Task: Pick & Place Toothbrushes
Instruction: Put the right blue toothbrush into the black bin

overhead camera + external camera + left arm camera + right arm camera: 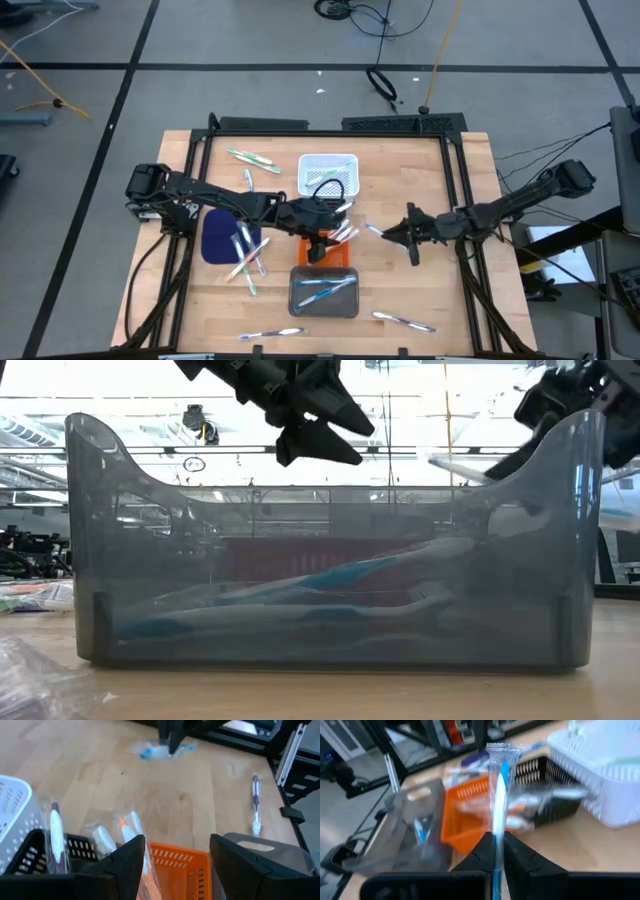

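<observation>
My right gripper [498, 845] hovers right of the baskets, shut on a wrapped toothbrush with a blue stripe [497, 790], also seen from above [372, 230]. My left gripper [177, 865] stands open over the orange basket [182, 862], with nothing between its fingers. Wrapped toothbrushes [127, 832] lean in the black basket [30, 852]. More toothbrushes lie flat in the grey clear tray [323, 292] and loose on the table [245, 255], [405, 321], [285, 153]. My right gripper pinches the wrapped toothbrush between its two fingers near its middle. The fingers come from the table's right, nearly level, and the toothbrush sticks out on both sides of them, at an angle to them. It is lifted clear of the table, one end [366, 228] toward the baskets.
A white basket [328, 172] stands at the far middle, the black one just in front of it. A dark blue mat [216, 238] lies at the left under several toothbrushes. A toothbrush [256, 805] lies on bare wood to the right. In the low view the grey tray [330, 560] fills the front.
</observation>
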